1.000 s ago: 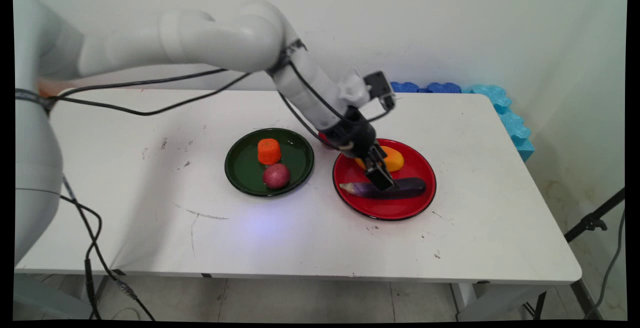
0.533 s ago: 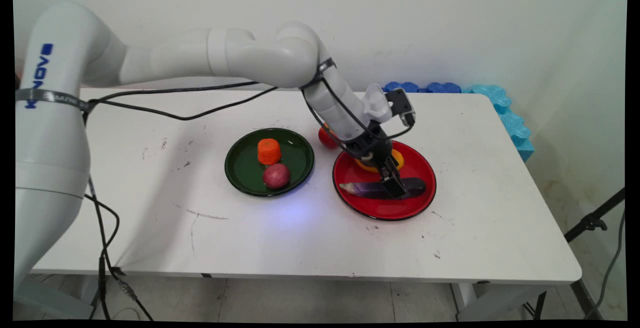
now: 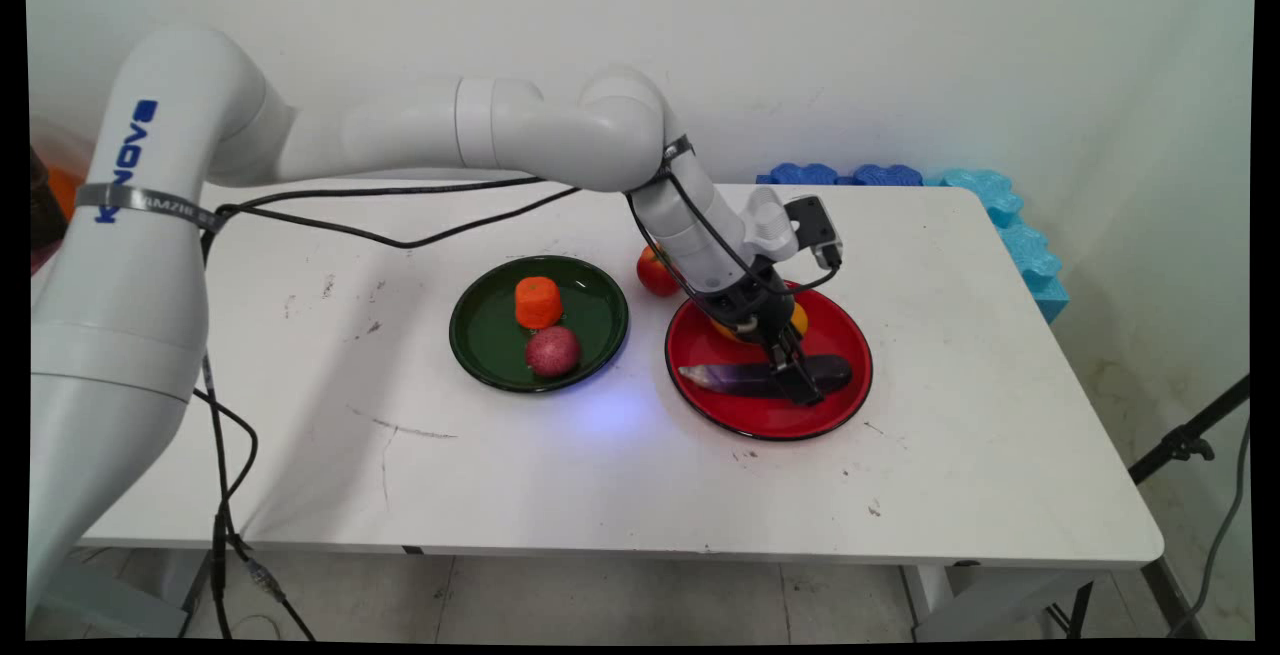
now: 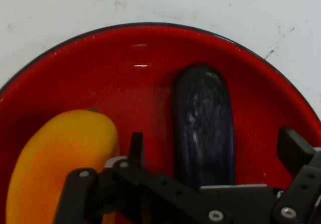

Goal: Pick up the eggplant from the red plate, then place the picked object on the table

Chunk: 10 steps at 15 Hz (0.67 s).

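Observation:
A dark purple eggplant (image 3: 730, 378) (image 4: 203, 118) lies across the red plate (image 3: 770, 420) (image 4: 90, 68) at the table's middle right. My gripper (image 3: 800, 387) (image 4: 215, 146) is low over the eggplant's thick right end and stands open, one finger on each side of it. In the hand view the left fingertip (image 4: 135, 146) sits between the eggplant and a yellow-orange mango (image 4: 60, 158), and the right fingertip (image 4: 295, 147) is well clear on the other side. In the main view the hand hides most of the mango (image 3: 798, 316).
A dark green plate (image 3: 480, 340) left of the red one holds an orange carrot piece (image 3: 538, 302) and a round reddish fruit (image 3: 553, 351). A red apple (image 3: 655, 273) sits on the table behind the plates. Blue foam pieces (image 3: 985, 190) line the back right corner.
The gripper has moved right along the eggplant toward its thick end and come lower onto the red plate. The things on both plates have stayed where they were.

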Each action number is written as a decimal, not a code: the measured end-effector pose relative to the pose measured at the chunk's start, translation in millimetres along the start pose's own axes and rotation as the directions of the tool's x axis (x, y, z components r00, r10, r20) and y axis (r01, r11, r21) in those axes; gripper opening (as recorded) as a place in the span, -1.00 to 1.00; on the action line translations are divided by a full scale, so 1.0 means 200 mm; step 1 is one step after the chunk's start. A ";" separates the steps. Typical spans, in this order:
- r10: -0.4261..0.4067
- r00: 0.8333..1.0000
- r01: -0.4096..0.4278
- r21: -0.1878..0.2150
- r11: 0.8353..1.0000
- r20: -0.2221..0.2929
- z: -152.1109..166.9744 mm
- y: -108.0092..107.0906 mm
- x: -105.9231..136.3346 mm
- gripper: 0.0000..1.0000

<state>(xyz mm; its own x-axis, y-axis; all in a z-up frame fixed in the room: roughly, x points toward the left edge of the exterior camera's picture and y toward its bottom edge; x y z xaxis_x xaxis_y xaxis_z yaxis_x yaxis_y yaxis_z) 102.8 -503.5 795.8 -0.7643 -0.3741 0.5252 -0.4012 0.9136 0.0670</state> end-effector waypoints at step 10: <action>0.004 1.000 -0.004 -0.007 1.000 -0.013 -0.04 0.00 0.04 -1.00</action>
<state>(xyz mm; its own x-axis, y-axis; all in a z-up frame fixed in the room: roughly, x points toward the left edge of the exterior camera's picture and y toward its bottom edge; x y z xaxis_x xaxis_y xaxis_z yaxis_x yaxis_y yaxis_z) 100.3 -504.8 806.2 -0.7595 -0.3684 0.5362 -0.3942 0.9163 0.0712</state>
